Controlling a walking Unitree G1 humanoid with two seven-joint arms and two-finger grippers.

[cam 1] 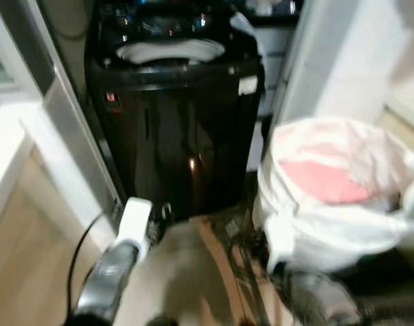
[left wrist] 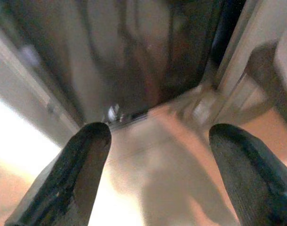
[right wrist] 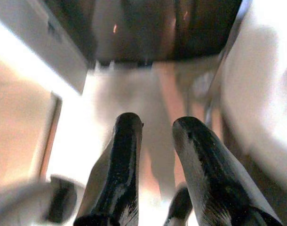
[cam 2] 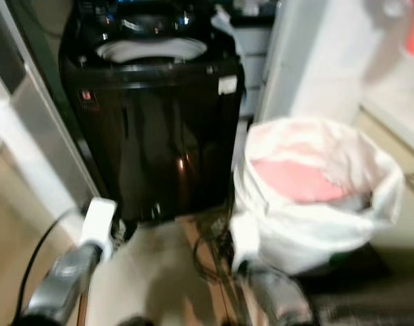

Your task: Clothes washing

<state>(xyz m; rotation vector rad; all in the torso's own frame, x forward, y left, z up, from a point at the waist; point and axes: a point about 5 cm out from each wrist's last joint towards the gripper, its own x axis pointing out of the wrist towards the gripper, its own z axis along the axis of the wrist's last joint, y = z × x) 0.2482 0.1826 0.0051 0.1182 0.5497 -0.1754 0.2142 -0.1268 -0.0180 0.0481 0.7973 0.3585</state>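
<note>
The left gripper (left wrist: 155,141) hangs low over the floor (cam 1: 186,272) with its fingers (left wrist: 82,160) spread wide and nothing between them. Ahead of it stands the black washer (cam 1: 176,129), lid up, pale drum rim (cam 1: 170,51) showing at the top. The right gripper (right wrist: 155,141) also points down at the floor, its fingers (right wrist: 122,155) a narrow gap apart and holding nothing. Just to its right sits the white laundry bag (cam 1: 336,197), open-topped, with a pink cloth (cam 1: 322,180) lying in it. The bag stands right of the washer, near its front corner. The head views are blurred. The left arm (cam 1: 112,272) shows at lower left, with a black cable (cam 1: 78,251) beside it.
</note>
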